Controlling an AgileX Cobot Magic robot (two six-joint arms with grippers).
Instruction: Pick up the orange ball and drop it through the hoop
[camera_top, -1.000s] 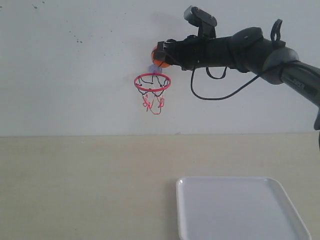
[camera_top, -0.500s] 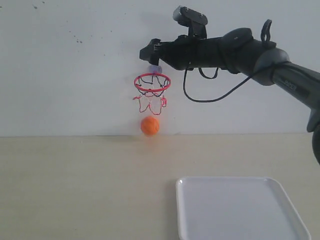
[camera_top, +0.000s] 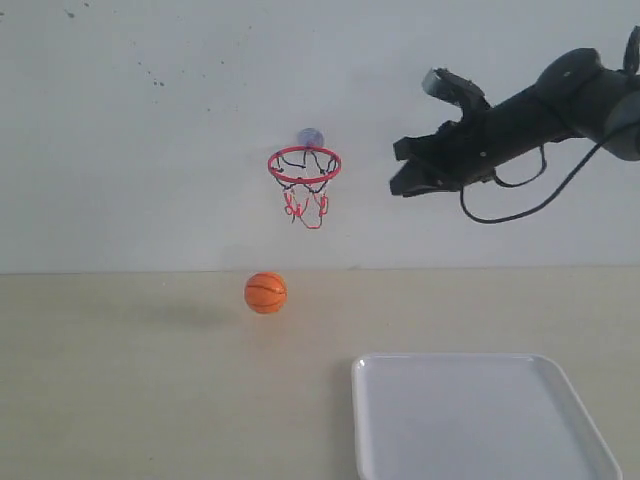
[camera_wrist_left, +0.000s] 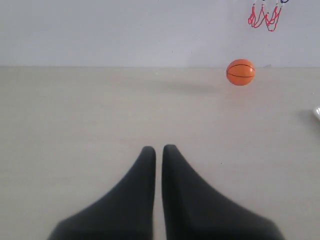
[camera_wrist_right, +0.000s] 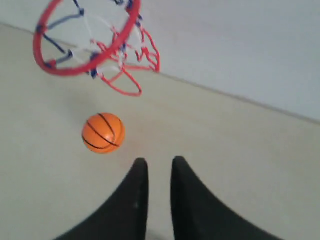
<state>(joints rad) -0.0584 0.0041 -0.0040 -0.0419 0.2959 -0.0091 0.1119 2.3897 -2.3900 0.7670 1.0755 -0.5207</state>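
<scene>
The ball (camera_top: 265, 293) is seen low by the table's (camera_top: 150, 380) far edge, below and just left of the wall-mounted hoop (camera_top: 304, 165); contact with the table cannot be told. The right gripper (camera_top: 396, 170) is held empty right of the hoop, fingers slightly parted. The left gripper (camera_wrist_left: 159, 149) is closed on nothing.

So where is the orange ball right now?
In the exterior view the orange ball is down by the table, below and slightly left of the hoop.
</scene>
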